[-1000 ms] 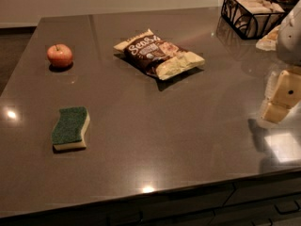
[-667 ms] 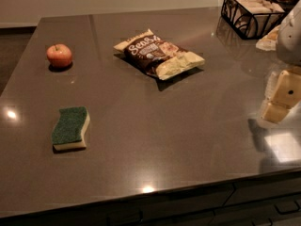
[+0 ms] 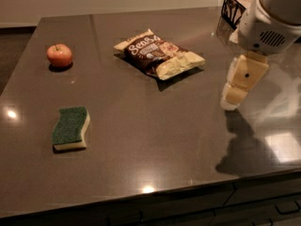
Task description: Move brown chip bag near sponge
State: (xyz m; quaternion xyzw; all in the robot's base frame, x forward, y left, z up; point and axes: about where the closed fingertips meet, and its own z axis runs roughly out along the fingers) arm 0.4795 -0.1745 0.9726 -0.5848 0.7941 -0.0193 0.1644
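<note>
The brown chip bag (image 3: 159, 54) lies flat at the back middle of the dark table (image 3: 155, 131); it has a dark brown middle with white script and cream-yellow ends. The sponge (image 3: 70, 128), green on top over pale yellow foam, lies at the front left, far from the bag. My gripper (image 3: 236, 89) hangs from the white arm at the right. It is above the table, to the right of the bag and a little nearer the front, and it touches neither the bag nor the sponge.
A red-orange apple (image 3: 59, 55) sits at the back left. A black wire basket (image 3: 233, 6) stands at the back right, partly behind my arm. The table's front edge runs along the bottom, with drawers below.
My gripper has moved left, closer to the chip bag. The bag, sponge and apple have not moved.
</note>
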